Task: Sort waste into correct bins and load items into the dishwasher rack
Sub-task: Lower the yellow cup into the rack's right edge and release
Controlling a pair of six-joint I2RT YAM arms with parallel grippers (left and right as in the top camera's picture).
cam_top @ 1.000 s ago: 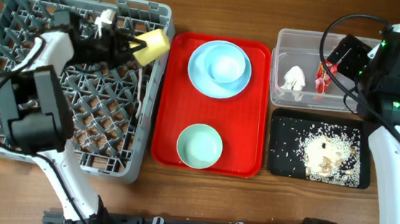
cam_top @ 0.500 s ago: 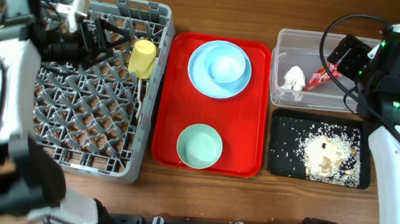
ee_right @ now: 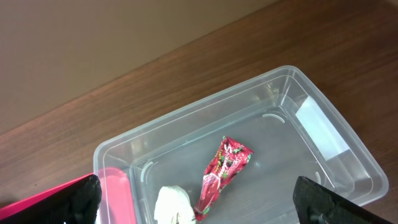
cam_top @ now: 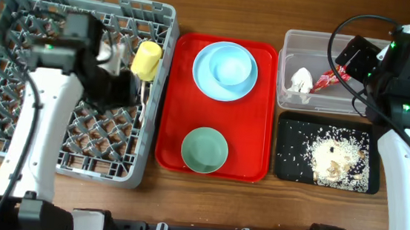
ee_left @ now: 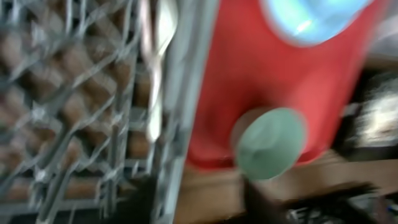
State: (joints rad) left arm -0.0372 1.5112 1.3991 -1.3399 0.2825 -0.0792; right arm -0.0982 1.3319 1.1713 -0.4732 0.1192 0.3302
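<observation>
The grey dishwasher rack (cam_top: 10,131) holds the yellow cup (cam_top: 148,60) on its side at the right wall, with a white spoon (cam_top: 143,95) (ee_left: 163,37) below it. My left gripper (cam_top: 120,87) (ee_left: 205,205) hovers over the rack's right part, open and empty; its view is blurred. The light blue bowl (cam_top: 230,66) sits on the blue plate (cam_top: 202,76). The green bowl (cam_top: 204,148) (ee_left: 270,143) sits nearer the front. My right gripper (cam_top: 351,61) (ee_right: 205,202) is wide open above the clear tub (cam_top: 354,106) (ee_right: 323,124), which holds the napkin (cam_top: 302,80) (ee_right: 174,208) and red wrapper (cam_top: 326,79) (ee_right: 224,171).
The plate and both bowls rest on a flat red tray (cam_top: 178,127) (ee_left: 217,93) between the rack and the bins. The black tray (cam_top: 286,167) in front of the tub holds rice scraps (cam_top: 332,156). Bare wooden table lies along the front edge.
My left gripper let go of the yellow cup in the rack, pulled back left, then swung to the rack's right middle. The red wrapper shifted in the tub.
</observation>
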